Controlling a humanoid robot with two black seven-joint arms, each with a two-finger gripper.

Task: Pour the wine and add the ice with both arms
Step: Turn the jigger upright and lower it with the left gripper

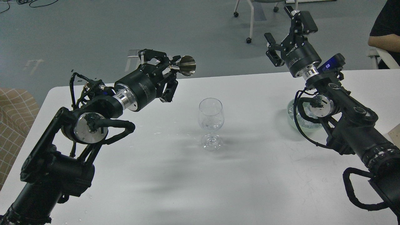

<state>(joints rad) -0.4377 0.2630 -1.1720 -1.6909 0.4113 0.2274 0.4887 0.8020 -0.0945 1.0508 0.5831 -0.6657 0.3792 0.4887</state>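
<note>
A clear wine glass (211, 123) stands upright at the middle of the white table (243, 181), with glints of wine low in its bowl. My left gripper (170, 67) is shut on a steel jigger (185, 65), held on its side up and to the left of the glass, mouth turned right. My right gripper (286, 31) is open and empty, raised high above the table's far right. A clear bowl of ice (301, 120) sits under my right arm, mostly hidden by it.
A seated person's arm (382, 40) is at the far right edge. A white chair's legs (250, 18) stand on the grey floor beyond the table. A checked cushion (14, 115) lies left of the table.
</note>
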